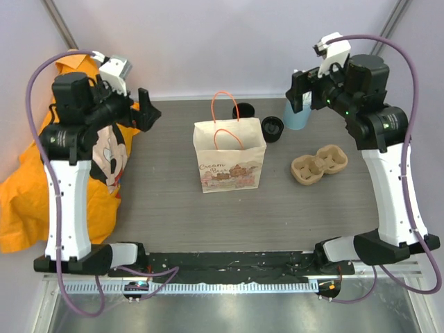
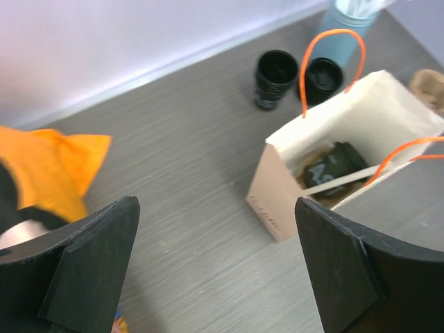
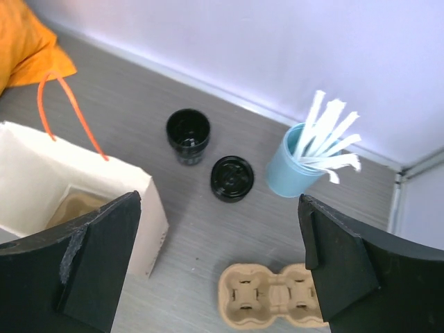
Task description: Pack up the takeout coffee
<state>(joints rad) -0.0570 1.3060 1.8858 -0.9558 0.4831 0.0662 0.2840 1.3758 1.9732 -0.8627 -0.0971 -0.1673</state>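
A tan paper bag (image 1: 229,161) with orange handles stands open mid-table. Inside it lies a black takeout coffee cup (image 2: 334,167) with a white straw across it, on a tan pulp piece (image 3: 75,205). Two more black cups stand behind the bag: one open-topped (image 3: 188,135) (image 1: 243,109), one showing a dark round top (image 3: 232,178) (image 1: 272,128). My left gripper (image 1: 146,111) (image 2: 215,270) hovers open, high and left of the bag, holding nothing. Also open and empty, my right gripper (image 1: 297,92) (image 3: 218,270) hangs high at the back right, above the cups and tray.
A light blue cup of white straws (image 1: 297,115) (image 3: 292,166) stands at the back right. A tan pulp cup tray (image 1: 319,164) (image 3: 275,298) lies right of the bag. An orange cloth (image 1: 35,187) with a cartoon print drapes over the table's left side.
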